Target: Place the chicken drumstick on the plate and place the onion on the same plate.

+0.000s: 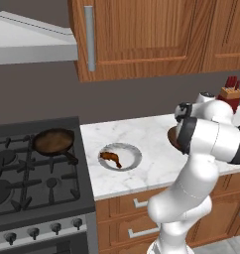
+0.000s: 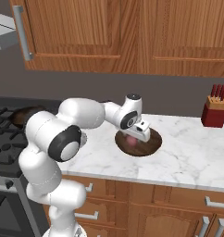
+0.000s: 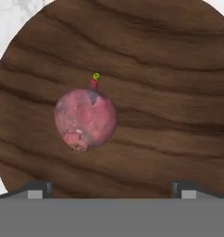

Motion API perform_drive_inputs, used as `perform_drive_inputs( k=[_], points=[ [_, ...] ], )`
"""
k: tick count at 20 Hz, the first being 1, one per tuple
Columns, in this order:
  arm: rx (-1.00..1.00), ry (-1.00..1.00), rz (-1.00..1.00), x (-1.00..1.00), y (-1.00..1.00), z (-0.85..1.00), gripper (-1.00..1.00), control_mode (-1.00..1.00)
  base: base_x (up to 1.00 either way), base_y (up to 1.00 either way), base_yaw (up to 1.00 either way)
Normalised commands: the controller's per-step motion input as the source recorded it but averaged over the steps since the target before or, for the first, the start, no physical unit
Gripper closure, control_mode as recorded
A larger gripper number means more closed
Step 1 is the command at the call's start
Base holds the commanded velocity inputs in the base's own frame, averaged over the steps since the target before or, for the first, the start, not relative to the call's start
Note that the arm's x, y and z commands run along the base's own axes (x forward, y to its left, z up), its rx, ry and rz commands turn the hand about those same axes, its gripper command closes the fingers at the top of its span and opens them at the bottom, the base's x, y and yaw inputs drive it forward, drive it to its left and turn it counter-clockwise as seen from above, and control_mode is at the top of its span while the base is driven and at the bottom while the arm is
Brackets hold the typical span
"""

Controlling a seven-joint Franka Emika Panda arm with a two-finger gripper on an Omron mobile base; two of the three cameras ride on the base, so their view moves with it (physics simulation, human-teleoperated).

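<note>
On your left, a dark brown-bottomed skillet [image 1: 53, 140] sits on the black stove [image 1: 23, 173]. The white marble counter [image 1: 142, 136] carries the round grey-white plate [image 1: 132, 151] holding the orange-brown chicken drumstick [image 1: 111, 158]. Farther right, the gripper [image 3: 112, 187] hangs wide open, empty, above the pinkish-red round onion [image 3: 86, 119] on a round dark wooden board [image 2: 148, 144].

onion [image 3: 85, 119]: matt, mottled pink skin | round board [image 3: 169, 92]: dark grained wood | worktop [image 2: 197, 152]: glossy white marble
</note>
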Motion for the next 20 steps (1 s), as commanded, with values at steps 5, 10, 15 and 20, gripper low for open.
perform_drive_inputs(
  k=[5,10,15,20],
  points=[
    [0.0,0.06,-0.03,0.25,0.04,-0.08,-1.0,-1.0,0.0,0.0,0.0],
    [0.02,0.04,-0.05,0.22,0.08,-0.15,-1.0,-1.0,0.0,0.0,0.0],
    [0.02,0.04,-0.05,0.16,0.01,-0.23,-1.0,-1.0,0.0,0.0,0.0],
    [0.02,0.01,-0.05,0.12,0.0,-0.22,-1.0,-1.0,0.0,0.0,0.0]
  ],
)
